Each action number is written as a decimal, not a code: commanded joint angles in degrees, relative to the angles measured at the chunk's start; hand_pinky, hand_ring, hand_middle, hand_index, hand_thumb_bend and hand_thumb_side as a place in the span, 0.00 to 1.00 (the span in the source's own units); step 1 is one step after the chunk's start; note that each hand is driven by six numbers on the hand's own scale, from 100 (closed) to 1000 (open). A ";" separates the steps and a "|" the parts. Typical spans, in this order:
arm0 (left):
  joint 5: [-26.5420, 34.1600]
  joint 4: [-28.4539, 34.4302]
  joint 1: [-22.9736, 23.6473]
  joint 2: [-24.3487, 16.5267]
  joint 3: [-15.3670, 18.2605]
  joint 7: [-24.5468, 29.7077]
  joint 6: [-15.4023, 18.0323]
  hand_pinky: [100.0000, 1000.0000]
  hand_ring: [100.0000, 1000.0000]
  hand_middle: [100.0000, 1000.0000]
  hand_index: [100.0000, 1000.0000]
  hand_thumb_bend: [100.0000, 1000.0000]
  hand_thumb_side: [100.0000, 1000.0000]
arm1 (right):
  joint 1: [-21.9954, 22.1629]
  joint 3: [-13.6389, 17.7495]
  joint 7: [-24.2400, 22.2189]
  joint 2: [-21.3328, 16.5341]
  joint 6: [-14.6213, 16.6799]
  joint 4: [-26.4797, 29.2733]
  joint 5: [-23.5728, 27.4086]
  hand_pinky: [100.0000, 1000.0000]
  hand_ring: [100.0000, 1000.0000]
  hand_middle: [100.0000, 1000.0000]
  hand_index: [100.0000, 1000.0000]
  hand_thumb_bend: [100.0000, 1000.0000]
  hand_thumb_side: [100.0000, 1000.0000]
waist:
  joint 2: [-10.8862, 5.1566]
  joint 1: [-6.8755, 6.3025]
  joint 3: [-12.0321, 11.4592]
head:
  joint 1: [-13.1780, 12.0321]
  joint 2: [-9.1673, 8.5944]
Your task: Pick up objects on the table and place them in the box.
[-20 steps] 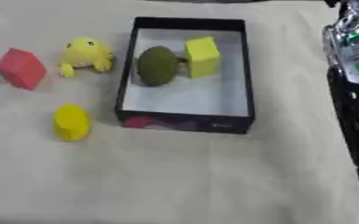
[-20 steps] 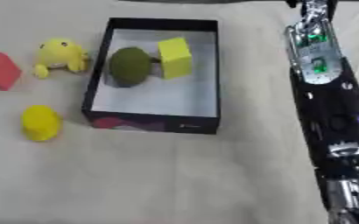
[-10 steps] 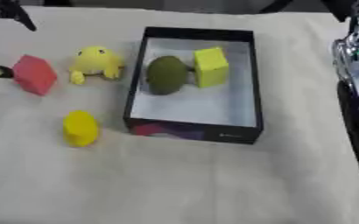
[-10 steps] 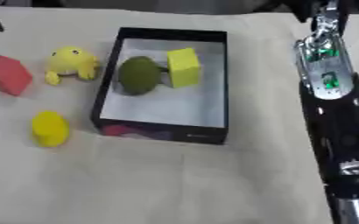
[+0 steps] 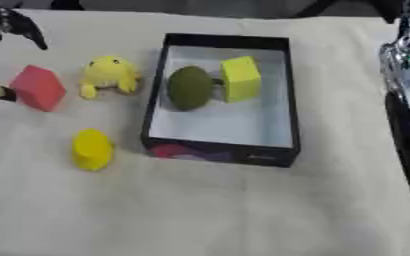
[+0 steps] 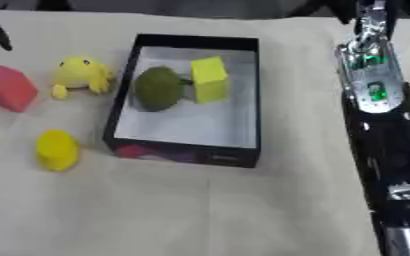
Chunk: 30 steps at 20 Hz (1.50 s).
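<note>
Reaching in from the upper left corner, the left hand (image 5: 7, 27) shows dark fingers (image 5: 33, 37) near the red block (image 5: 38, 87) (whether spread or curled I cannot tell). That block, the yellow toy (image 5: 108, 75) and yellow piece (image 5: 92, 149) remain outside the box (image 5: 217, 152); the right hand is at the right edge.

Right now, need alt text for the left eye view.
A black open box on a cream cloth holds an olive-green oval and a yellow cube. Left of it lie a yellow toy figure, a red block and a yellow cylinder.
</note>
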<state>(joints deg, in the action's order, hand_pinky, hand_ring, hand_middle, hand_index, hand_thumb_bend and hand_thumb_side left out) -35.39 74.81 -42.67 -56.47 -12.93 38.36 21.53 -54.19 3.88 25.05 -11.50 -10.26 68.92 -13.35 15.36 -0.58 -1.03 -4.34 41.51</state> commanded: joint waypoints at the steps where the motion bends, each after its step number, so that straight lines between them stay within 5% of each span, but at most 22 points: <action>1: -0.21 -0.41 -1.12 -1.31 0.09 2.13 -0.47 0.85 0.82 0.77 0.80 0.64 0.00 | -1.63 0.01 0.10 -1.19 0.13 0.22 0.32 0.77 0.71 0.70 0.81 0.25 0.30 | -0.80 0.25 0.09 | 0.42 0.15; 12: -1.81 -3.24 -1.83 -0.35 0.57 4.38 -2.10 0.85 0.83 0.79 0.81 0.67 0.00 | -2.58 -0.11 0.25 -1.91 0.21 -0.80 0.95 0.77 0.71 0.70 0.81 0.23 0.31 | 0.25 0.03 0.48 | 0.19 0.25; 19: -9.44 -5.93 -2.78 0.61 1.43 1.23 -1.60 0.86 0.83 0.81 0.81 0.67 0.00 | -3.23 -0.11 0.33 -2.43 0.17 -1.75 1.54 0.77 0.71 0.70 0.81 0.23 0.32 | 1.00 0.06 0.76 | -0.63 -0.18; 30: -9.95 -10.74 -4.18 2.18 3.14 0.11 -2.16 0.87 0.85 0.81 0.83 0.70 0.00 | -4.49 -0.13 0.59 -3.00 0.10 -3.27 2.52 0.77 0.70 0.69 0.81 0.22 0.33 | 2.14 0.30 1.08 | -1.31 -0.86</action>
<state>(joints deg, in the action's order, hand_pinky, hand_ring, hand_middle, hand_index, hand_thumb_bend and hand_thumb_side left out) -45.14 63.91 -45.79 -52.87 -10.92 38.85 19.45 -57.27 3.82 25.37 -12.85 -10.24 65.25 -11.19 17.93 -0.58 0.03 -5.38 41.38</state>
